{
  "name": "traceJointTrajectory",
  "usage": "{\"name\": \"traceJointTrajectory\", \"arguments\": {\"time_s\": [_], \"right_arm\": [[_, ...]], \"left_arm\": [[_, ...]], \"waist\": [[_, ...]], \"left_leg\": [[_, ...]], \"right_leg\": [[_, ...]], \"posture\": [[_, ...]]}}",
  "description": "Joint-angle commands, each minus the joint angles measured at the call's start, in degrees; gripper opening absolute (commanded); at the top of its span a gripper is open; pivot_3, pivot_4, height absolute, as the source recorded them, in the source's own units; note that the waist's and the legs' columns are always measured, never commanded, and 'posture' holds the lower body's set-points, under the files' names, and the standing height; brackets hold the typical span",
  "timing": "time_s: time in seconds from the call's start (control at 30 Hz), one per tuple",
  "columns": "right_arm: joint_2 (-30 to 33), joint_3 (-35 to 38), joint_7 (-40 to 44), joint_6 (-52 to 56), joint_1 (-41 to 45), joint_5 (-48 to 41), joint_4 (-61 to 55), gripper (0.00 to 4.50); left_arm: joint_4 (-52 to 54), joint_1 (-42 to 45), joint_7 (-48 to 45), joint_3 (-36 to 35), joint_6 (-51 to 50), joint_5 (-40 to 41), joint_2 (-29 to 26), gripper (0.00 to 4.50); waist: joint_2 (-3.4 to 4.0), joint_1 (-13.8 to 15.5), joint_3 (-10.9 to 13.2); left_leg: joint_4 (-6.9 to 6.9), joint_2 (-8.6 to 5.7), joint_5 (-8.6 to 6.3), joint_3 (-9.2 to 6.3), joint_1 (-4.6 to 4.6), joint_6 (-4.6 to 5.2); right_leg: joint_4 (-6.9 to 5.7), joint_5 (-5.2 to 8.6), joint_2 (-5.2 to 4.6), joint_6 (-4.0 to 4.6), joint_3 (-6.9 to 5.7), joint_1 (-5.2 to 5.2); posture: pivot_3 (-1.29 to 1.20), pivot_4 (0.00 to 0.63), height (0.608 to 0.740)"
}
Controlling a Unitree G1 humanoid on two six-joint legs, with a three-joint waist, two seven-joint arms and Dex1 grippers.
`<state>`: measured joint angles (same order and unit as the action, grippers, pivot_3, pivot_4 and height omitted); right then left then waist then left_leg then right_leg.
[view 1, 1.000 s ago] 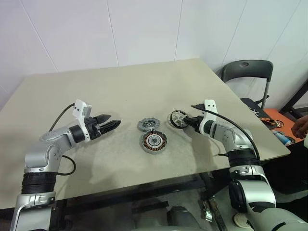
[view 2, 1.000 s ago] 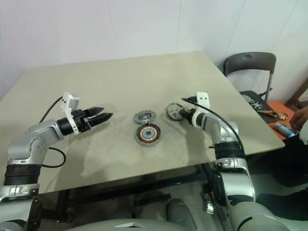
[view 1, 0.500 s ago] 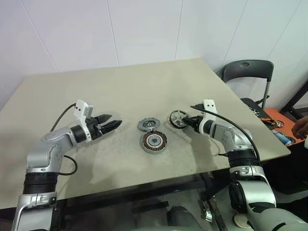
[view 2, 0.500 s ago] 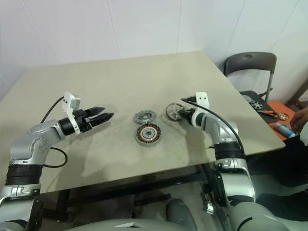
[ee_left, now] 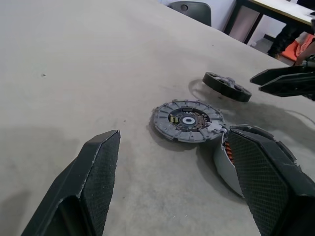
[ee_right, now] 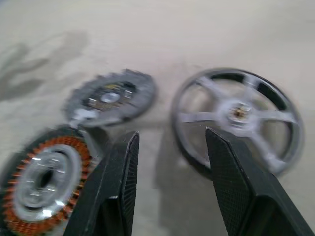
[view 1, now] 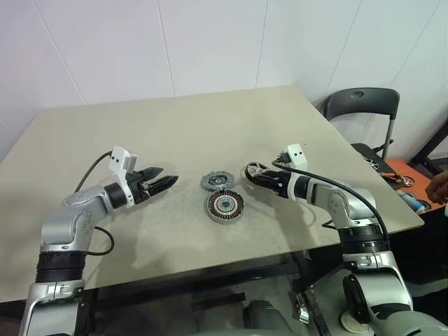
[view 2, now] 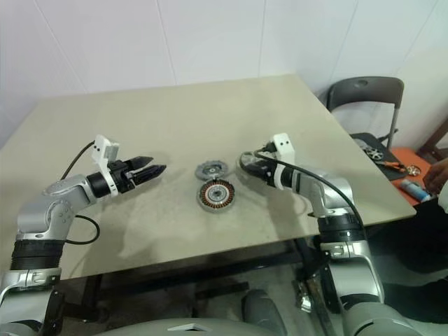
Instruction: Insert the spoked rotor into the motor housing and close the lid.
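The motor housing (view 1: 224, 205), a squat grey cylinder with copper windings, sits upright at the table's middle. The lid (view 1: 215, 181), a flat grey toothed disc, lies touching its far side. The spoked rotor (ee_right: 238, 115), a silver wheel with a dark rim, rests on the table just right of the lid. My right gripper (view 1: 250, 176) hovers open at the rotor's near right edge, pointing left, with nothing between its fingers (ee_right: 231, 177). My left gripper (view 1: 168, 183) hangs open to the left of the lid, a short gap away, and holds nothing.
The beige table (view 1: 175, 126) has bare room on all sides of the parts. A dark chair (view 1: 360, 105) stands past its right corner. A person's hand (view 1: 439, 185) and tools on an orange surface (view 1: 400, 176) lie at the far right.
My right gripper has swung to point more to the left and drawn back slightly toward me, staying open. The rotor, lid, housing and my left gripper have kept their places.
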<state>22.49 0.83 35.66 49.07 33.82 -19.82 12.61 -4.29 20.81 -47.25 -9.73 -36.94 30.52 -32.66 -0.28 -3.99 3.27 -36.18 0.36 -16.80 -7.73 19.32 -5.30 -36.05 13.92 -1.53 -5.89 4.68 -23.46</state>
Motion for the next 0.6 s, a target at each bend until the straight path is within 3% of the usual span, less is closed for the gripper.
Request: {"name": "traceJointTrajectory", "arguments": {"time_s": [0.03, 0.33, 0.6], "right_arm": [[0.87, -0.30, -0.04, -2.92, 0.32, 1.31, -0.68, 2.21], [1.33, -6.14, 0.61, -9.33, -1.70, 6.33, -3.58, 2.21], [1.25, -5.04, -2.32, -15.20, -0.78, 10.01, 0.34, 2.21]], "left_arm": [[1.36, 0.45, 0.08, -0.04, 0.88, -0.14, -0.11, 3.70], [1.08, 0.68, 0.27, 0.05, 1.08, -0.38, 0.19, 3.70], [1.53, -0.19, 0.68, 0.03, 1.27, -0.53, 0.52, 3.70]], "waist": [[0.00, -0.08, 0.00], [0.00, -0.02, 0.00], [0.00, -0.02, 0.00]], "left_leg": [[0.01, 0.00, 0.00, 0.00, 0.00, 0.00], [-0.01, 0.00, 0.00, 0.00, 0.01, 0.00], [-0.01, 0.00, 0.00, 0.00, 0.00, 0.00]], "right_leg": [[0.00, 0.00, 0.00, 0.00, 0.00, -0.01], [0.01, 0.00, 0.00, 0.00, 0.00, 0.00], [0.00, 0.00, 0.00, 0.00, 0.00, 0.01]], "posture": [[0.00, 0.000, 0.740], [0.00, 0.000, 0.740], [0.00, 0.000, 0.740]]}}
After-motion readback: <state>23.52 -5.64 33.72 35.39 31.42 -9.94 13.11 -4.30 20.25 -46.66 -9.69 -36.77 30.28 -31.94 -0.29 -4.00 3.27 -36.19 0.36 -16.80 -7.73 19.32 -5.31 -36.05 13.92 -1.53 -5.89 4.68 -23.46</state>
